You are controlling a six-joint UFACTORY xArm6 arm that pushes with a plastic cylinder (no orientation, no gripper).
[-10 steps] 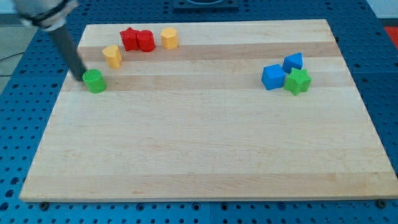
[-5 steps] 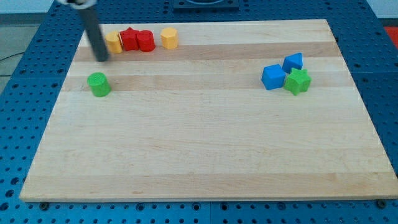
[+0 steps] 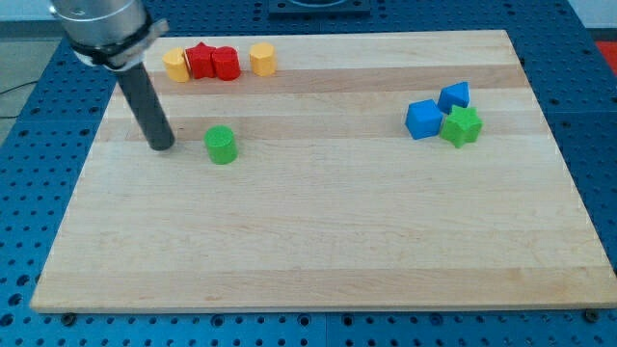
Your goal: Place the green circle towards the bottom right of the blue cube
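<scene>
The green circle [image 3: 221, 145] is a small green cylinder on the left half of the wooden board [image 3: 318, 241]. My tip [image 3: 161, 146] rests on the board just to its left, a short gap apart. Two blue blocks sit at the view's right: a larger blue cube [image 3: 424, 120] and a smaller blue block [image 3: 454, 95] above and right of it. A green star [image 3: 462, 126] touches the blue cube's right side.
At the view's top left stands a row of blocks: a yellow one [image 3: 175, 65], a red star-like one [image 3: 201, 60], a red one [image 3: 226, 64] and a yellow hexagon-like one [image 3: 262, 59]. A blue pegboard surrounds the board.
The green circle has slid to the right by about a block's width and more. My tip went up to the yellow block, pushed it into the row, then came down to the circle's left.
</scene>
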